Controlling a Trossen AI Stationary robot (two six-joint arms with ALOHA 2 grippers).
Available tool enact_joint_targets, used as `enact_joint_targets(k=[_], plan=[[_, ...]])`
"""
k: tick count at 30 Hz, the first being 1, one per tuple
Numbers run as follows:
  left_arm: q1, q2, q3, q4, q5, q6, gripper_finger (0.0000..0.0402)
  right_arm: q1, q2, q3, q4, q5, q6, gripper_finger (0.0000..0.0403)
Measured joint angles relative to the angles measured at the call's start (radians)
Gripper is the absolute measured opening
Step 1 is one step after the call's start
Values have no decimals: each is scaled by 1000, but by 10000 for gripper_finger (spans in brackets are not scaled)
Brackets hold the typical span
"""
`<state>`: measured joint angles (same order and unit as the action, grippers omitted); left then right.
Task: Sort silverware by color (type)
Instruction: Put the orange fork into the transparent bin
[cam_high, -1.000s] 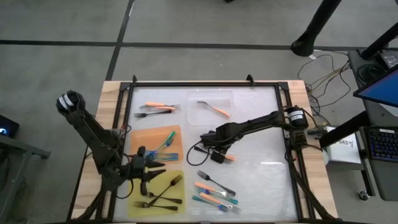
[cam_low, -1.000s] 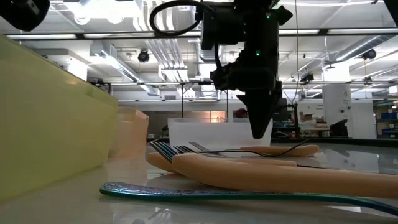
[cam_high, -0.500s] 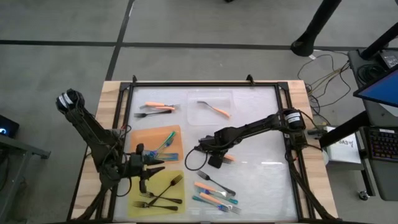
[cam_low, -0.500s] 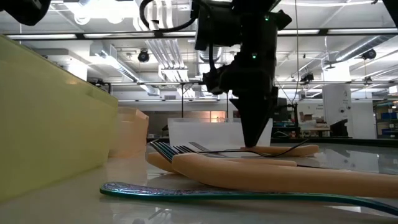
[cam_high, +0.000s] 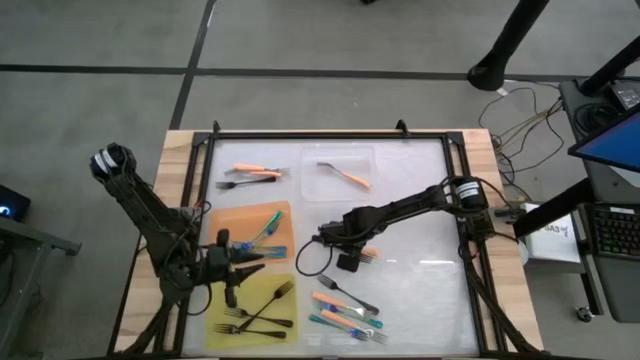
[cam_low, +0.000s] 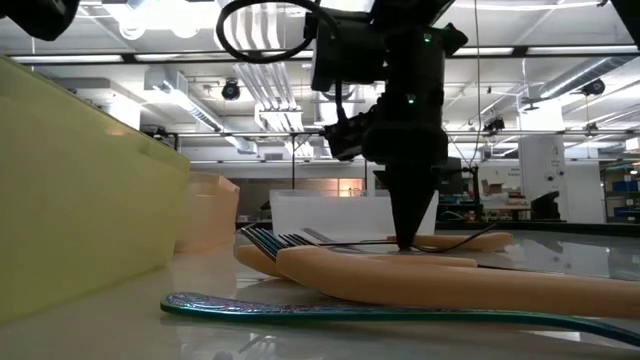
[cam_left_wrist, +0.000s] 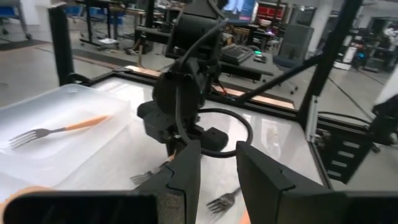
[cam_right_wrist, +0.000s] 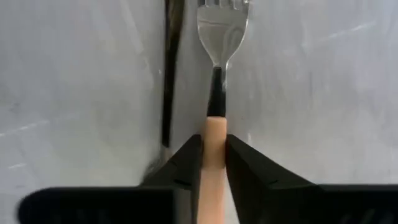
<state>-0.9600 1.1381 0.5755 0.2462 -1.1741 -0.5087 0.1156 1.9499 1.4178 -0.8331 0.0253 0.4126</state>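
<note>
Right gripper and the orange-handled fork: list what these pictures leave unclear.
- High view: the right gripper covers most of the orange-handled fork; its tines are hidden.
- Right wrist view: the fork's handle end is cut off between the fingers.
- Low view: forks in front blur the contact point.
- No view shows whether the fork has left the table.

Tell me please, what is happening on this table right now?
A two-armed robot is sorting forks by color. The right gripper is down on the table mid-way across, its fingers closed around the handle of an orange fork. The left gripper hangs over the orange mat, holding nothing. Other forks lie loose nearby.
</note>
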Motion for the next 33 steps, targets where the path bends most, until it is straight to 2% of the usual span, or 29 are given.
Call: enact_joint_targets(k=[2,12,17,21,25,29,33], plan=[[0,0,0,0,-19,0,84,-1,-12,0,2,1,-19,29],[1,0,0,0,-132,3,84,-20,-145,0,2,6,-104,29],[12,0,0,1,-191,3,84,-69,-213,31,2,143,-241,29],[43,0,0,7,-221,3,84,-130,-232,66,28,282,-426,29],[82,0,0,8,-223,3,84,-224,-215,74,87,315,-569,29],[105,1,0,8,-223,3,84,-326,-177,74,110,315,-609,32],[107,1,0,13,-222,3,84,-397,-137,71,100,315,-567,70]])
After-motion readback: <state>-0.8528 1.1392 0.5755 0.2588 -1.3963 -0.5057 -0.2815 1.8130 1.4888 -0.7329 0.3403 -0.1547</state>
